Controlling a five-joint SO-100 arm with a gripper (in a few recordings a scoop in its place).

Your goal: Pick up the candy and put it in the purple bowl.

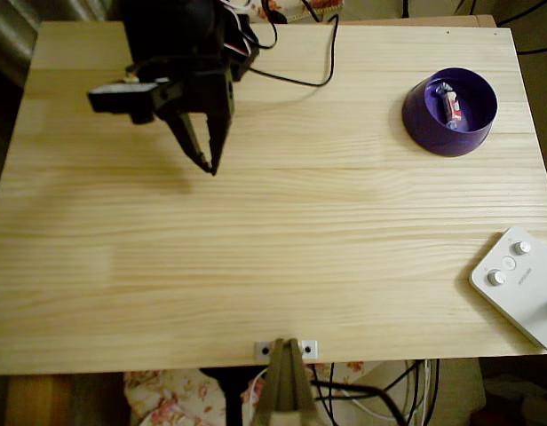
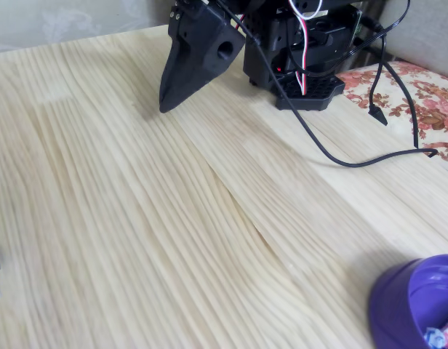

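The candy [image 1: 448, 104] lies inside the purple bowl [image 1: 429, 122] at the table's far right in the overhead view, a pale wrapped sweet with red marks. In the fixed view the purple bowl [image 2: 398, 298] sits at the bottom right corner, with a bit of the candy [image 2: 444, 336] at the frame's edge. My black gripper [image 1: 208, 165] hangs over the table's upper left, far from the bowl, tips together and pointing down, holding nothing. In the fixed view the gripper [image 2: 166, 106] points at the wood near the arm's base.
A black cable [image 2: 333, 149] runs across the table from the arm's base [image 2: 304, 65]. A white device with knobs [image 1: 522, 284] lies at the right front edge. A clamp [image 1: 285, 351] grips the near edge. Bare wood [image 1: 282, 248] spans the middle.
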